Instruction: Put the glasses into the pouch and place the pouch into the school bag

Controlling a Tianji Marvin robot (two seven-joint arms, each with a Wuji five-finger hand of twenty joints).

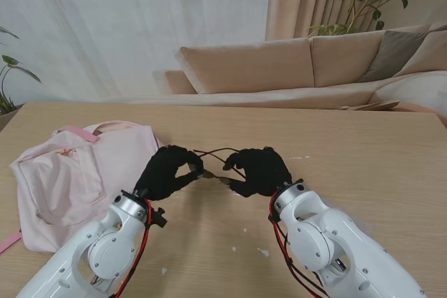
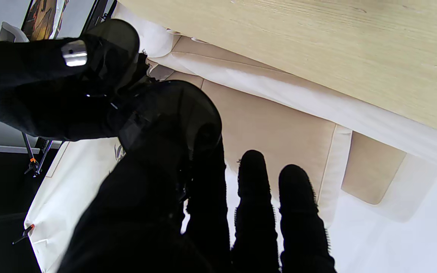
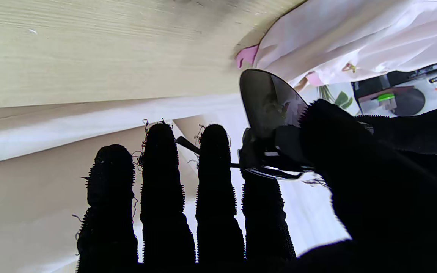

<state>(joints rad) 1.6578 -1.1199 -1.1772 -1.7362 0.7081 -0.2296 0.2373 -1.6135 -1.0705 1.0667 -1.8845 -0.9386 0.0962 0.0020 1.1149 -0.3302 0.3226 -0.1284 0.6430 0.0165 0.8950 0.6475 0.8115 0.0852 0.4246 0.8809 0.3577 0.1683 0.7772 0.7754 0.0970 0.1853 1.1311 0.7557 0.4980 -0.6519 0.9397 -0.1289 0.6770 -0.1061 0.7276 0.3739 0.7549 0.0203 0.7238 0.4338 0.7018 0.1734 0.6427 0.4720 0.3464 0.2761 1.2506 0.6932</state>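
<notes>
Both arms meet over the middle of the bench [image 1: 349,172], and the glasses [image 1: 213,162] hang between them, lifted clear of the wood. The left robot hand [image 1: 167,171] pinches one end of the frame, thumb against forefinger, and the right robot hand [image 1: 262,170] pinches the other end the same way. The thin dark temples arc away toward the far side, so the pair looks unfolded. From the left wrist a dark lens [image 2: 173,117] sits right against the gloved fingers [image 2: 254,189]; from the right wrist another lens [image 3: 269,102] shows beside the thumb, with a temple running behind the fingers [image 3: 212,159].

The pink bag [image 1: 77,179] lies flat on the bench to the left, near the left arm, apart from the glasses. I can't tell whether its zip is open.

I see no pouch anywhere in these views, so it is either hidden or out of frame. As I judge it, the task is barely begun: the glasses are picked up, nothing more. Folding them, sliding them into the pouch and packing the pouch into the bag are all left to do
</notes>
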